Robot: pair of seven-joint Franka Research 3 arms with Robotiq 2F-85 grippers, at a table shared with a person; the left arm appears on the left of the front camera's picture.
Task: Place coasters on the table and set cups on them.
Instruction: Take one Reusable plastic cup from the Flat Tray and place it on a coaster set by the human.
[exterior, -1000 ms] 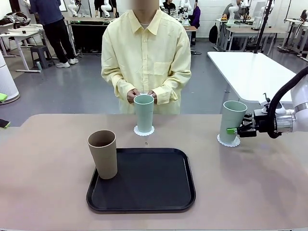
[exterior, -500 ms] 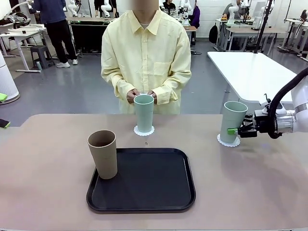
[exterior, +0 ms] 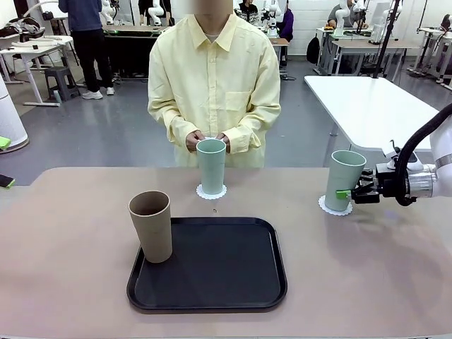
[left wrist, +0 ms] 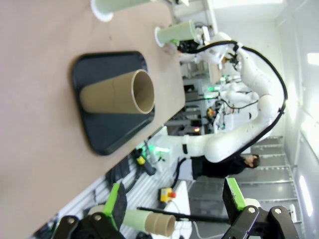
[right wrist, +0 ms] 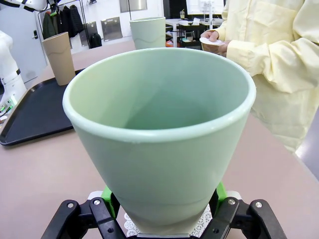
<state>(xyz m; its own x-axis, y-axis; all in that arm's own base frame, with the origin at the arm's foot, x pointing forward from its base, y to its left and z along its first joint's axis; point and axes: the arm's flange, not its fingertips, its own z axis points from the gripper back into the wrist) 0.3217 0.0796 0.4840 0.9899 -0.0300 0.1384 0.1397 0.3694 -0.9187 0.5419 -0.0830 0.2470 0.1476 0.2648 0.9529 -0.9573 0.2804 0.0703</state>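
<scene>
At the table's [exterior: 70, 282] right, my right gripper [exterior: 344, 193] is shut on the lower part of a mint green cup [exterior: 345, 178]. That cup leans slightly, its base at a white lacy coaster [exterior: 335, 206]. The right wrist view has the same cup [right wrist: 159, 124] between my green pads [right wrist: 110, 195] over the coaster [right wrist: 205, 220]. A second mint cup [exterior: 211, 165] stands on a coaster [exterior: 211, 192] in front of the person. A tan cup [exterior: 151, 226] stands on the black tray's [exterior: 212, 282] left edge. My left gripper [left wrist: 174, 199] is open and empty, raised, looking at the tan cup [left wrist: 117, 97].
The person stands at the far edge with both hands [exterior: 207, 140] together, holding something small and white [right wrist: 212, 41]. The tray takes up the table's middle front. A white table [exterior: 367, 99] stands behind on the right.
My right gripper has edged slightly to the right with the mint cup. The other cups, the tray and the person's hands stay as they were.
</scene>
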